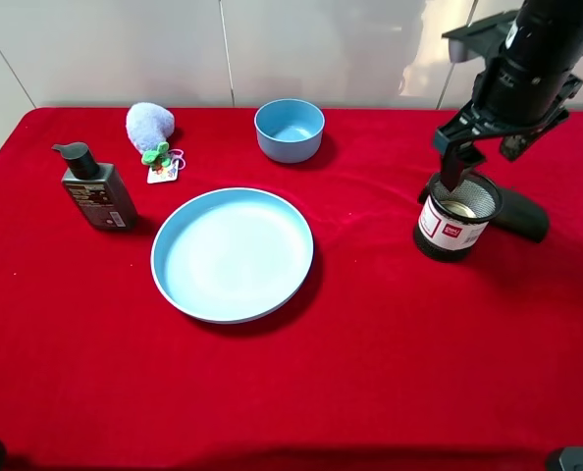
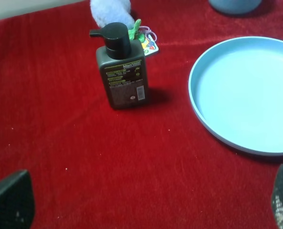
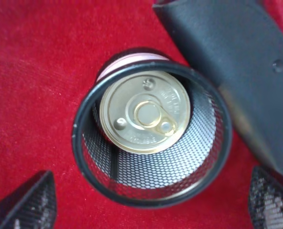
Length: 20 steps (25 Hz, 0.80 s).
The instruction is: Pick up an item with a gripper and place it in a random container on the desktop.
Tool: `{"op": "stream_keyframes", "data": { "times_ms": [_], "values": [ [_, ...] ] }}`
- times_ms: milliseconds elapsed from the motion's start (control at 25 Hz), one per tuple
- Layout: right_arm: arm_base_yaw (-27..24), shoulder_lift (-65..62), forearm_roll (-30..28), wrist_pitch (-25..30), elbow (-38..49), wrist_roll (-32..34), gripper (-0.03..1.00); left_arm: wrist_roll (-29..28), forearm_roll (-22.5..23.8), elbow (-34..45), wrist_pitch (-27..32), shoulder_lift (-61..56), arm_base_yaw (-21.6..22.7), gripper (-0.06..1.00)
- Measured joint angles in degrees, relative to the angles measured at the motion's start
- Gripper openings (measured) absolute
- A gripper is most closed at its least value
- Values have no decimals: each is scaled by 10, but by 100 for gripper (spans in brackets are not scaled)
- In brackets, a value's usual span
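High view facing down over whole table (image 1: 370,392), left wrist low near pump bottle (image 2: 121,67), right wrist straight down into mesh cup (image 3: 151,138), both shared with high view.

Bright, even overhead light. Soft shadows fall right of the plate (image 1: 233,254) and the bottle (image 2: 121,69). Glare streaks the wall behind the bowl (image 1: 290,129). Wrist views are slightly soft, their fingertips (image 3: 27,202) blurred.

The right tool (image 1: 465,169) hangs from its arm with fingers spread apart; the left tool (image 2: 146,202) is likewise spread.
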Motion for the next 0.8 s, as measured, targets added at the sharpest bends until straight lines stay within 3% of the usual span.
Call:
{"op": "stream_keyframes", "data": {
  "times_ms": [560, 800],
  "values": [
    [0, -142, 7, 65, 2, 0, 63, 0, 0, 0, 0, 0, 0, 98],
    [0, -235, 13, 65, 71, 0, 63, 0, 0, 0, 0, 0, 0, 98]
  ]
}}
